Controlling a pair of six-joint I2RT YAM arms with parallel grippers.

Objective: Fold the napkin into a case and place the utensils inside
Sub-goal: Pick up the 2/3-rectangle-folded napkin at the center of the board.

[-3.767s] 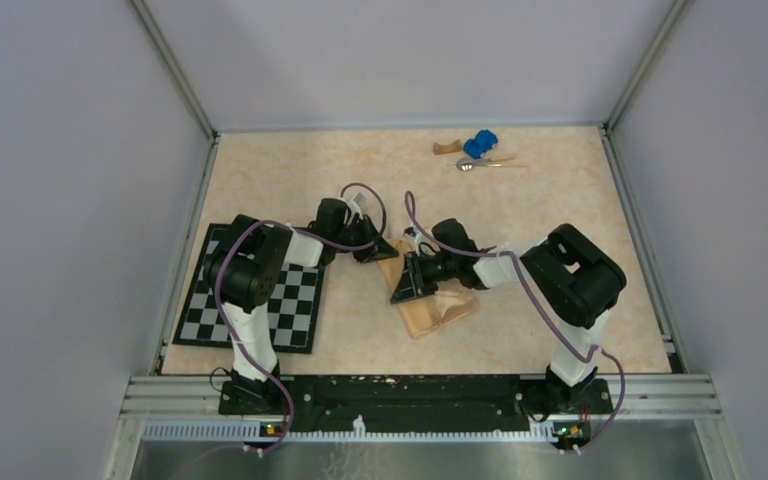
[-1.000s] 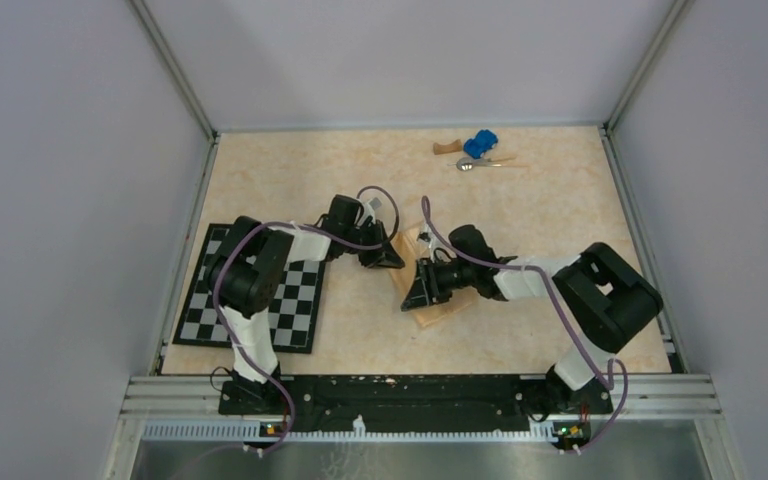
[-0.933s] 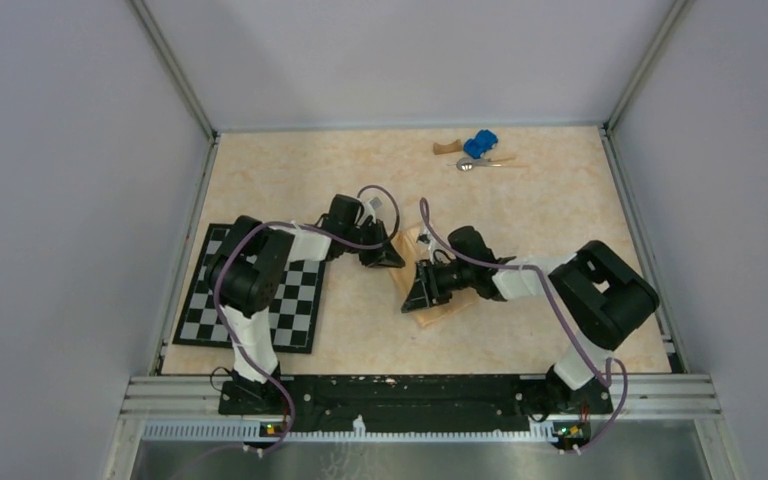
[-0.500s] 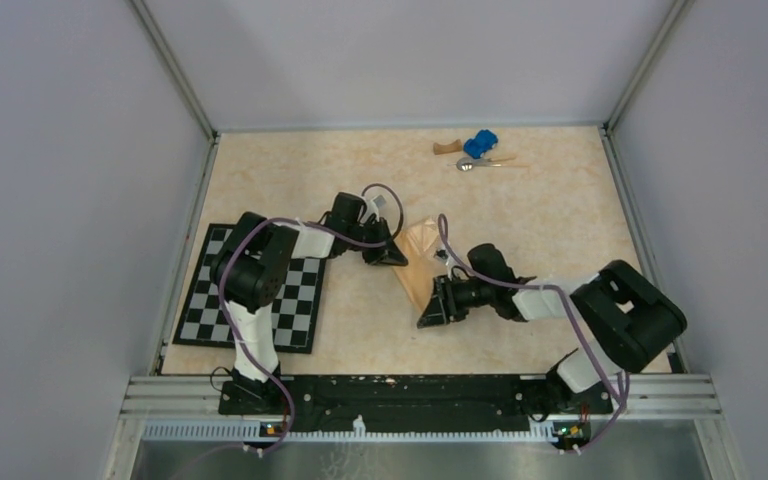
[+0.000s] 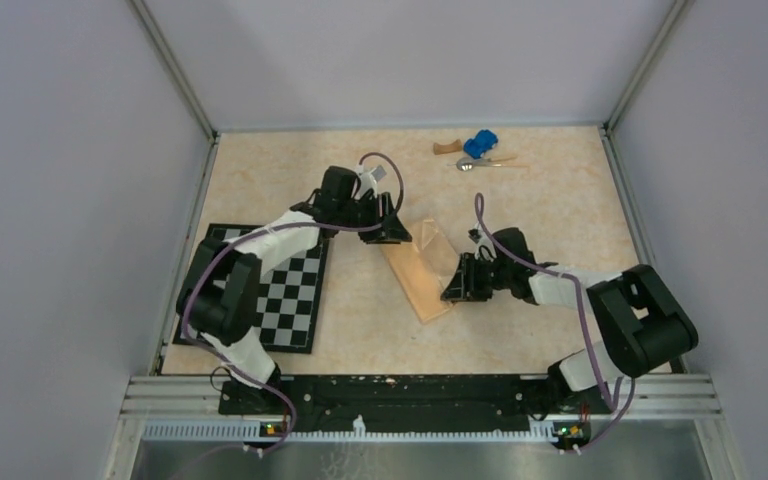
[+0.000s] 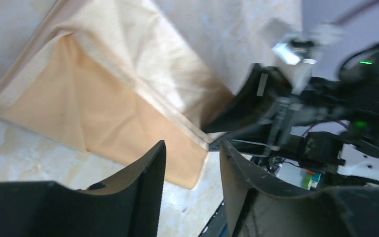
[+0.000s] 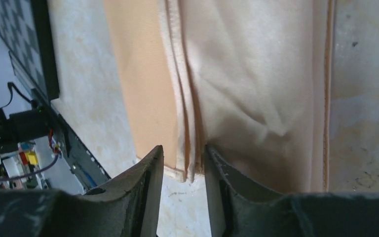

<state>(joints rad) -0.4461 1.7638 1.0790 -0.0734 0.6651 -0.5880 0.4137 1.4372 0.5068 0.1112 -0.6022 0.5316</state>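
Peach-orange cloth napkin (image 5: pixel 422 275) lies mid-table as a partly folded strip, its long axis slanting from far-left to near-right. The left gripper (image 5: pixel 392 230) is just beside its far end and the right gripper (image 5: pixel 454 288) is at its right long edge, so the right arm looks better placed for the next fold across that axis. Both pincers stand with jaws apart, gripping nothing, and no cutlery sits in the fold. The slim silver utensils (image 5: pixel 480 163) lie close together at the far edge, beside a blue toy car (image 5: pixel 480 143) and a brown wooden block (image 5: pixel 446 148).
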